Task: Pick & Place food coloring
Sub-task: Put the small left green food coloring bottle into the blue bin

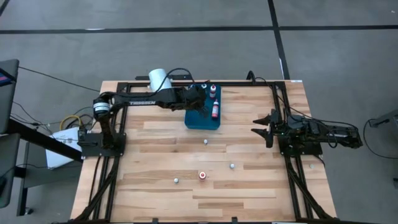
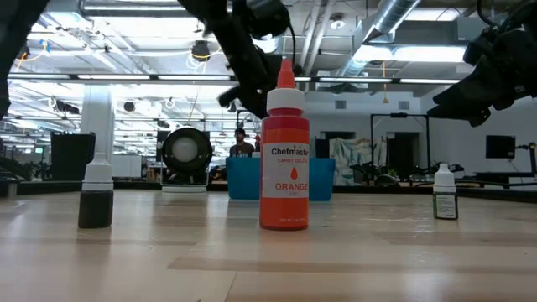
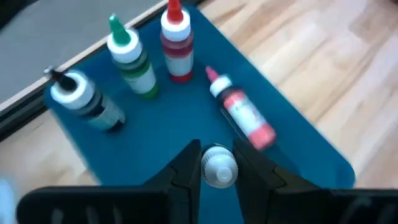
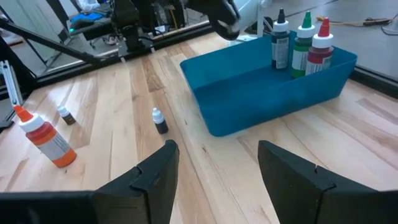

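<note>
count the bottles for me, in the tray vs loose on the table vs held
tray bottles, in the blue tray: 4
loose bottles, on the table: 4
held bottle, in the left gripper: 1
total: 9

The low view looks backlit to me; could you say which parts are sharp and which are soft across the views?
Low view: the orange bottle is crisp against bright ceiling lights, both arms in silhouette. Left wrist view: the blue tray and its bottles are soft. High view: evenly lit.
</note>
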You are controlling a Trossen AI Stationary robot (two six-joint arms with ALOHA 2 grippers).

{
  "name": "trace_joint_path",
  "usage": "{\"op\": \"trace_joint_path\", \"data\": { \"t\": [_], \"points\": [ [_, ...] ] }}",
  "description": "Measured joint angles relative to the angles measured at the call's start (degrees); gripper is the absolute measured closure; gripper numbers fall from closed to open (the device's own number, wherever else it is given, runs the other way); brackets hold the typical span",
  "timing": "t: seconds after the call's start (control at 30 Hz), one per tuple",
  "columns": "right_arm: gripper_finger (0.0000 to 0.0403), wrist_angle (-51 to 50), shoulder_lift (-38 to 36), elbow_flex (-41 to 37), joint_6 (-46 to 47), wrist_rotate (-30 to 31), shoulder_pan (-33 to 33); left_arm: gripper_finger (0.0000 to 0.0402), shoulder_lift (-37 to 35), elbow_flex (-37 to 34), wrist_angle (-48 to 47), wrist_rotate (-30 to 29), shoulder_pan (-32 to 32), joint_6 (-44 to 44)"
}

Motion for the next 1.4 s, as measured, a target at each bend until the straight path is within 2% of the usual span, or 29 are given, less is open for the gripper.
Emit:
{"op": "trace_joint_path", "data": {
  "t": [0.33,0.5,0.7,1.07,1.4],
  "points": [
    [0.0196,-0.35,0.02,0.00,-1.06,1.27,0.02,0.0338,5.78,1.38,1.65,1.02,3.52,2.14],
    [0.0196,-0.61,0.00,0.00,-1.05,1.29,-0.09,0.0337,7.62,1.84,1.70,-2.00,3.91,2.93],
    [0.0196,-0.63,0.00,0.00,-1.09,1.27,-0.09,0.0336,7.69,0.58,1.65,-4.56,3.78,2.95],
    [0.0196,-0.63,0.00,0.00,-1.46,1.25,-0.04,0.0336,7.66,0.32,1.48,-3.24,3.65,1.06],
    [0.0196,-0.66,0.00,0.00,-1.46,1.24,-0.04,0.0336,7.62,-5.27,3.12,-3.26,3.43,-3.81]
  ]
}}
